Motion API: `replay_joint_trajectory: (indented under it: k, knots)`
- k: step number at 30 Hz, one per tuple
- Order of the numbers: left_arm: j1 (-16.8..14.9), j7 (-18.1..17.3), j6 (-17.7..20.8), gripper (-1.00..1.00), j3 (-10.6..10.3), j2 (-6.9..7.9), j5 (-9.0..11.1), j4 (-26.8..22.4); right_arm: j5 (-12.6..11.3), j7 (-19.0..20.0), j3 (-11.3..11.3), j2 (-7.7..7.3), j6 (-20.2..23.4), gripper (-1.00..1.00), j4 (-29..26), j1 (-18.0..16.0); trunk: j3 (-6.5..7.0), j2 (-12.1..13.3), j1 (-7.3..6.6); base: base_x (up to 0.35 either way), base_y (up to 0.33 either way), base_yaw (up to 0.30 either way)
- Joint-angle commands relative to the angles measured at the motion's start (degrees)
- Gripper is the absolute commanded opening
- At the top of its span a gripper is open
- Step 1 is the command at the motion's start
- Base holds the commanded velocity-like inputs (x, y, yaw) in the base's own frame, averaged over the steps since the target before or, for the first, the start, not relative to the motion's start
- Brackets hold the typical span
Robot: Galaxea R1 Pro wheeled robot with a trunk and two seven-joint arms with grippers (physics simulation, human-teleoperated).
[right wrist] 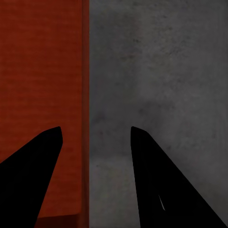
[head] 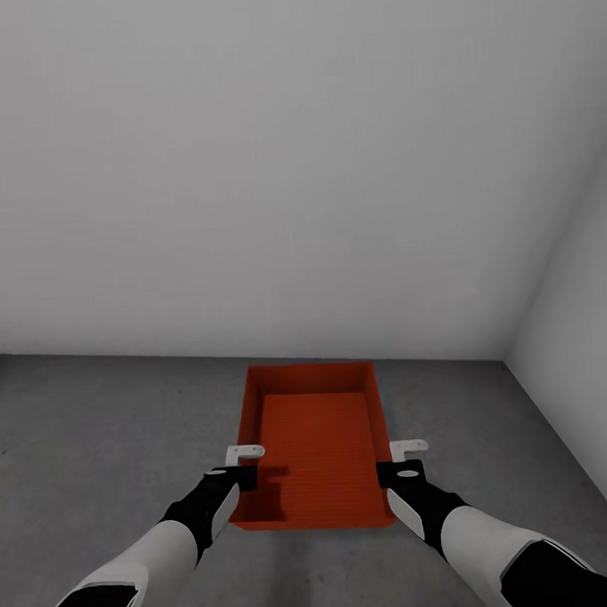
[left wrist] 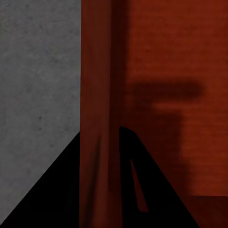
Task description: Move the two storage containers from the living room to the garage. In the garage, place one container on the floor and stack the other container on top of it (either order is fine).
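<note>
One orange-red open-top storage container (head: 317,446) lies lengthwise ahead of me over the dark grey concrete floor (head: 95,424), near the wall; whether it rests on the floor I cannot tell. My left gripper (head: 249,476) is shut on its left wall, which runs up between the black fingers (left wrist: 57,190) in the left wrist view. My right gripper (head: 390,471) stands open astride the right wall: one finger (right wrist: 33,161) is over the bin's inside (right wrist: 42,71), the other over bare floor (right wrist: 156,71), with a gap to the thin wall. The second container is out of view.
A plain grey-white wall (head: 286,161) rises just beyond the container. A second wall (head: 582,304) meets it in a corner at the right. Bare concrete stretches to the left and along both sides of the bin.
</note>
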Motion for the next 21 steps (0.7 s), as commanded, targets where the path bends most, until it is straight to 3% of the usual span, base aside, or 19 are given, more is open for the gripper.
replay_joint_trajectory:
  k: [1, 21]
  knots:
    - [0.02, 0.48, 0.37, -1.0, 0.45, 0.03, 0.08, 0.02, 0.38, 1.83, -1.11, -0.04, -0.87, -1.0, -1.03, -0.06, -0.24, -0.44, 0.22, 0.0, 0.0, 0.0]
    - [0.02, 0.48, 0.37, -1.0, 0.47, 0.03, 0.08, 0.04, 0.38, 1.83, -1.18, -0.05, -0.94, -1.0, -1.04, -0.06, -5.51, -8.46, 4.61, 0.0, 0.0, 0.0]
